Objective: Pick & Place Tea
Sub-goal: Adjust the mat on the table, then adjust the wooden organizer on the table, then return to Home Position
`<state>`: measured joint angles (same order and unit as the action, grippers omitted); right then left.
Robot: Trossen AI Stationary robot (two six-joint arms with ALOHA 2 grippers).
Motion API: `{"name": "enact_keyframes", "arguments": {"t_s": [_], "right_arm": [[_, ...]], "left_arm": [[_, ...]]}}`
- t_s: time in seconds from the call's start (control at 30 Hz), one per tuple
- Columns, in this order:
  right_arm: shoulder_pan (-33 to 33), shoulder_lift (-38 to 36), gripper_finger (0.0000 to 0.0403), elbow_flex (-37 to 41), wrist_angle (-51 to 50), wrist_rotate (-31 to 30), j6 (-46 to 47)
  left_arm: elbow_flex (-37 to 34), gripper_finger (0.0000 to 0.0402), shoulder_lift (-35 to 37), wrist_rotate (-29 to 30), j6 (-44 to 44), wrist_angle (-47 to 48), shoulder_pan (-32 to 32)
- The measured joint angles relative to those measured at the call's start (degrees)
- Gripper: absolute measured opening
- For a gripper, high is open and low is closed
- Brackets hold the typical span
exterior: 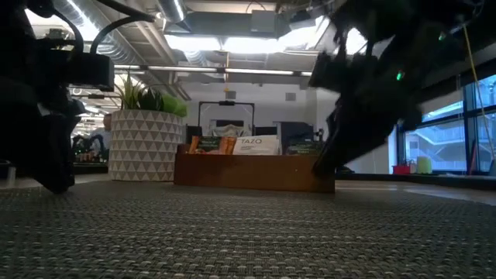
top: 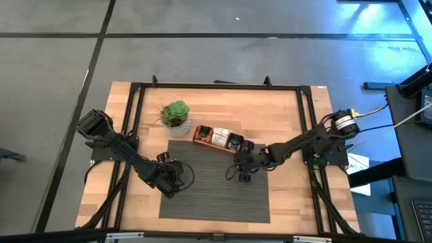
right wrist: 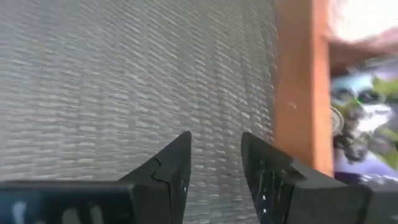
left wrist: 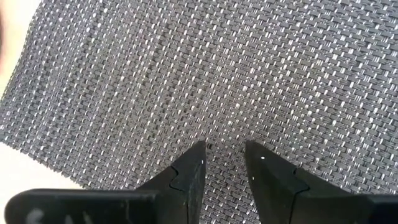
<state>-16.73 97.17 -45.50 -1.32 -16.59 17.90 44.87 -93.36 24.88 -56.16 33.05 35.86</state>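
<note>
Tea sachets (exterior: 232,145), orange, white and dark, stand upright in the brown wooden tray (top: 219,140) at the far edge of the grey woven mat (top: 216,185). In the right wrist view the tray's wooden wall (right wrist: 298,81) and some sachets (right wrist: 367,124) show close by. My right gripper (right wrist: 216,138) hangs open over the mat just near of the tray's right end (top: 243,174), with nothing between its fingers. My left gripper (left wrist: 225,149) is open too, empty, tilted down over the mat's left part (top: 174,185).
A small green plant in a white patterned pot (top: 175,116) stands left of the tray, off the mat's far left corner. Bare mat lies between the two grippers and toward the near edge. A black frame (top: 135,121) runs around the wooden table top.
</note>
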Motion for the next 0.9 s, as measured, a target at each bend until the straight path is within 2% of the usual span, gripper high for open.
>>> {"name": "enact_keyframes", "arguments": {"t_s": [0.27,0.4,0.7,0.9], "right_arm": [[0.5,1.49,0.0142,0.02,-0.58,-13.82,1.37],[0.64,1.43,0.0142,0.01,-1.16,-15.79,0.88],[3.57,1.37,0.0142,0.0,-2.55,-16.11,0.02],[-0.48,-4.17,0.0142,-3.03,-3.23,-9.94,-1.74]], "left_arm": [[0.12,0.0109,0.04,-0.62,-0.04,0.62,0.0],[0.14,0.0109,0.09,-0.81,-0.07,0.64,-0.02],[0.19,0.0109,0.11,-1.31,-0.25,0.69,-0.02],[0.21,0.0109,3.62,-2.45,-2.15,0.74,1.42]]}}
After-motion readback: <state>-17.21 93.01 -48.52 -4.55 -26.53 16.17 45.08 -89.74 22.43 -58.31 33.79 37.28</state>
